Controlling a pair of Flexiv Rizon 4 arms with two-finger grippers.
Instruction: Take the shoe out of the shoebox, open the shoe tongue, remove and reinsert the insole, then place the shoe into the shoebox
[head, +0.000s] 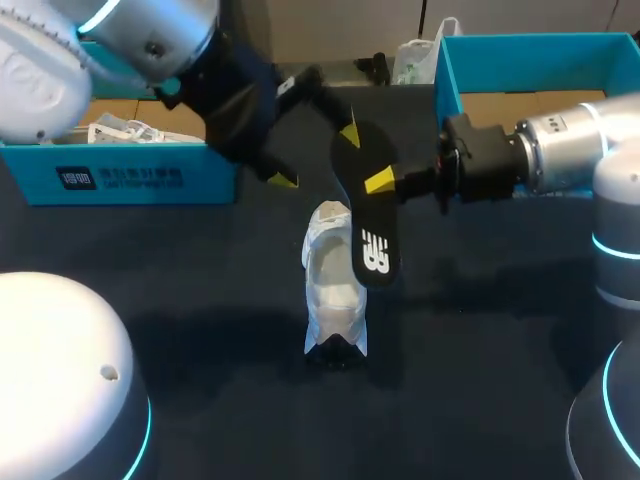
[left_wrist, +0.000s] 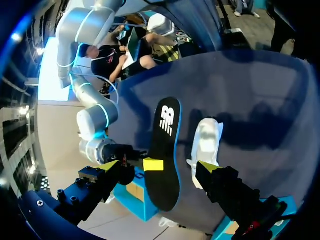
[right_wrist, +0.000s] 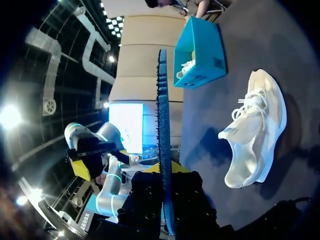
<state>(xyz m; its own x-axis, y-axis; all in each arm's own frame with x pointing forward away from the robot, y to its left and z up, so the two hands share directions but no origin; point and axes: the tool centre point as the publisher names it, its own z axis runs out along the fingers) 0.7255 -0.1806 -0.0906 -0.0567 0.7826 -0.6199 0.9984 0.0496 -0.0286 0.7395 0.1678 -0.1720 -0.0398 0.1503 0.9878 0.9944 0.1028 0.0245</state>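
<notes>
Upper left, beside the shoebox (head: 120, 178), our left end effector (head: 318, 157) hangs with fingers apart. At centre the shoe (head: 333, 295) sits on the table (head: 200, 300); overlapping its upper right, the insole (head: 372, 250) — likely thin, bendy, best pinched flat — is clamped by our right end effector (head: 382, 183).

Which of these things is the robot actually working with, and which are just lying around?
For the job: white shoe; black insole, held by the right gripper; one shoebox, left blue box or right blue box, unclear which.
Lying about: white plastic bag; whichever box is spare.
</notes>
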